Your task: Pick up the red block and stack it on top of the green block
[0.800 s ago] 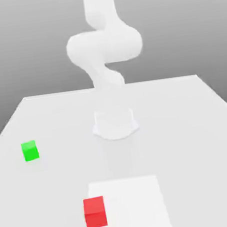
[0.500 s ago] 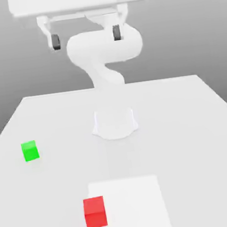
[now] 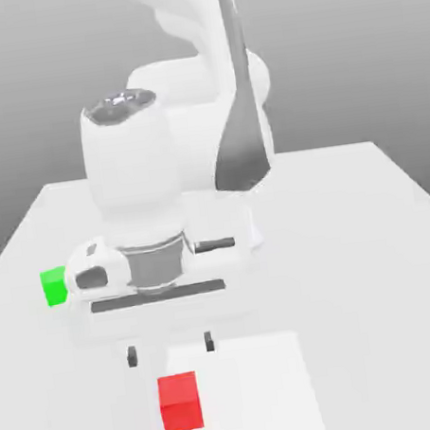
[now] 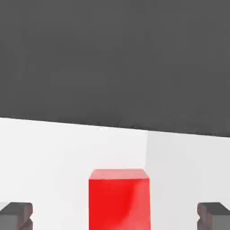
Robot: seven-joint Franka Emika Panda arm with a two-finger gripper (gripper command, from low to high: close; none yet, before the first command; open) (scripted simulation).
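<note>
Block [image 3: 181,403], red, sits squarely upright below gripper [image 3: 171,349].

A simulated lab: robot arm [image 3: 137,191], plain table [image 3: 381,283].

The exterior view looks across the worktop [image 3: 362,285] from beyond its near edge, facing the arm's base and the far edge, angled down from above. The hand view looks down close over the red block [image 3: 181,403]; both views share that block and the pale patch [image 3: 257,395].
</note>
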